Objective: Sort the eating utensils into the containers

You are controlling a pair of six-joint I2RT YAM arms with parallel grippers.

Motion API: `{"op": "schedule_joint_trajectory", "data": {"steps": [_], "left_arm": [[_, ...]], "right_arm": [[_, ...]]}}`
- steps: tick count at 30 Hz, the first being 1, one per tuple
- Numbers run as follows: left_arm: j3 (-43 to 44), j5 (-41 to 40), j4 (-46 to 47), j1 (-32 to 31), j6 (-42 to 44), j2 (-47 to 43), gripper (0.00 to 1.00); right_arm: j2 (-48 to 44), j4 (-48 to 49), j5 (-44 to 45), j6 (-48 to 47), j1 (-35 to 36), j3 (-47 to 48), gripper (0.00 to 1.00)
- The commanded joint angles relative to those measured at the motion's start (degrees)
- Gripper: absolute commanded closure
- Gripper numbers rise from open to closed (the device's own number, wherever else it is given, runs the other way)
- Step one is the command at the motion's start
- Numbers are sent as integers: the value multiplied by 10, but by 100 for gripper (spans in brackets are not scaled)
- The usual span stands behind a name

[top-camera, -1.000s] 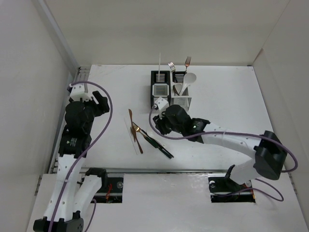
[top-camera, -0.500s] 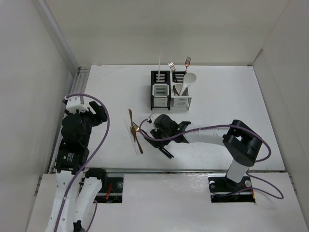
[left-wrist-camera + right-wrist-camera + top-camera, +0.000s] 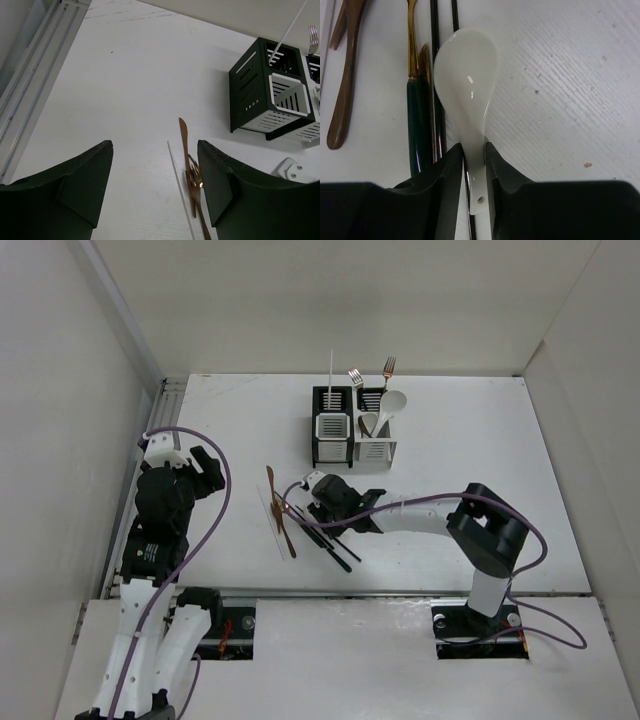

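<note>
My right arm reaches low and leftward across the table [image 3: 470, 450], and the right gripper [image 3: 474, 155] sits at the loose cutlery in front of the caddies [image 3: 352, 430]. Its fingers are around the white soup spoon's handle, not yet closed on it. The spoon's long axis runs straight out from the fingers, bowl at the far end, parallel to the black chopsticks [image 3: 434, 30] and the green-handled piece [image 3: 418, 125] just beside it. My left gripper [image 3: 154, 150] is spread wide, raised over the table's left side.

White table [image 3: 470, 460], pale enclosure walls [image 3: 350, 300], metal rail [image 3: 31, 82]
</note>
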Motion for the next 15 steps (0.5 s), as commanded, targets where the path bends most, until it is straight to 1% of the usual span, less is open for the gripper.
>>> {"op": "schedule_joint_trajectory", "data": {"steps": [1,4,5,6,7,9,11,13,15], "left_arm": [[-5,-11,22,-2,-3,3,35],[-5,-11,22,-2,-3,3,35],[-5,-11,22,-2,-3,3,35],[-5,-11,22,-2,-3,3,35],[-5,-11,22,-2,-3,3,35],[-5,-11,22,-2,-3,3,35],[-5,-11,22,-2,-3,3,35],[-5,-11,22,-2,-3,-3,35],[-5,-11,22,-2,-3,-3,35]], "right_arm": [[29,-4,17,3,5,19,70],[29,-4,9,-9,5,19,70],[29,-4,9,-14,5,19,68],[22,-4,-9,-20,5,19,66],[8,1,-14,-20,5,19,61],[-10,14,-33,-38,5,6,55],[-38,14,-33,-44,5,-5,51],[-53,14,-33,-44,5,-11,51],[-66,14,-24,-44,5,-11,57]]}}
